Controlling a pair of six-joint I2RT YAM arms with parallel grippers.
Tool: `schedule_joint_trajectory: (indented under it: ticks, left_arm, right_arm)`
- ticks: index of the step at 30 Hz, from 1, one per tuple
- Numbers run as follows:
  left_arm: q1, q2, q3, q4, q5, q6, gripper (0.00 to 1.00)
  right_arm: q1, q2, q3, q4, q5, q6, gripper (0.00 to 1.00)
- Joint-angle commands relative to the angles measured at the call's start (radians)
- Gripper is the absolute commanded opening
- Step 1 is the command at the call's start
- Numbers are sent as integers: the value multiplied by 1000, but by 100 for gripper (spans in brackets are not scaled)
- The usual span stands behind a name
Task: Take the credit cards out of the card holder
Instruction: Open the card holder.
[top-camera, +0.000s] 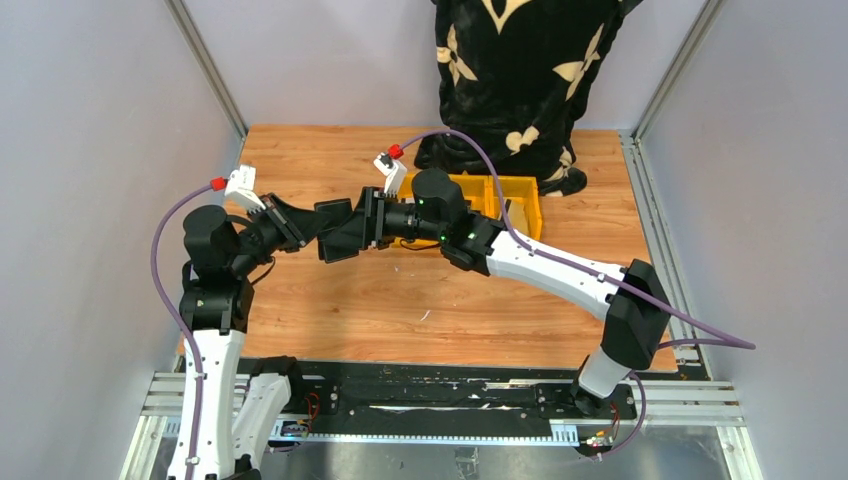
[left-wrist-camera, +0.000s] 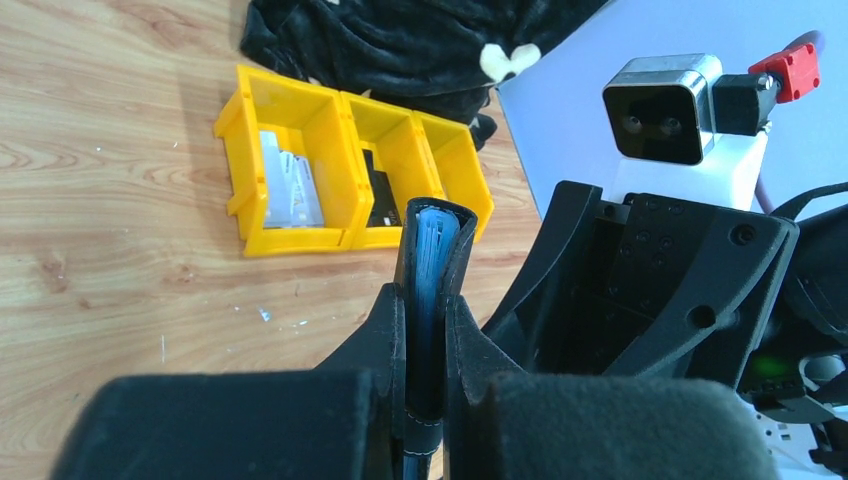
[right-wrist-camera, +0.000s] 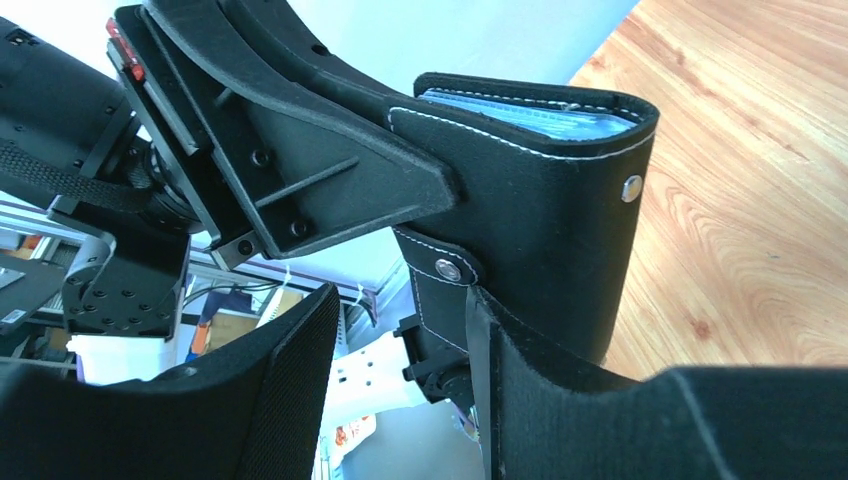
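Well, my L gripper (left-wrist-camera: 425, 305) clamps the card holder (right-wrist-camera: 540, 200) up over the table (top-camera: 400, 320), R gripper (right-wrist-camera: 400, 310) half wide beside it, credit cards (left-wrist-camera: 432, 250) inside, so I judge undoing the snap tab, then pulling-out is all left.

Jaws meet over table (top-camera: 400, 310), yellow bins (top-camera: 522, 200) (behind)

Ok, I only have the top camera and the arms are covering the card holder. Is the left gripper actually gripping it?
Observer: Yes. In the left wrist view the left gripper is shut on the card holder, which is edge-on with blue sleeves showing inside.
Operator: And the snap tab?
Observer: Still fastened. The right wrist view shows the snap tab lying flat across the cover, snapped shut.
Operator: Is the right gripper clamped on it too?
Observer: No. The right gripper is open, close to the holder but not clamped on it.
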Motion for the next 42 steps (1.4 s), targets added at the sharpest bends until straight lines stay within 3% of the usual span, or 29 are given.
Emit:
schedule_joint_trajectory:
  ticks: [1, 13, 19, 23, 42]
  left_arm:
    - [-7, -14, -11, 47, 72, -57, 0]
    - [-6, -17, -29, 58, 68, -55, 0]
    - [-6, -21, -9, 50, 62, -41, 0]
    - [-7, -21, -2, 47, 67, -51, 0]
    - [-7, -47, -2, 67, 116, -117, 0]
  right_arm:
    - [8, 26, 35, 103, -43, 53, 52]
    - [8, 13, -8, 234, -61, 144, 30]
    - [7, -67, -103, 144, 8, 69, 45]
    - [-5, -123, -158, 98, 51, 23, 49]
    - [-15, -31, -97, 202, -20, 114, 45]
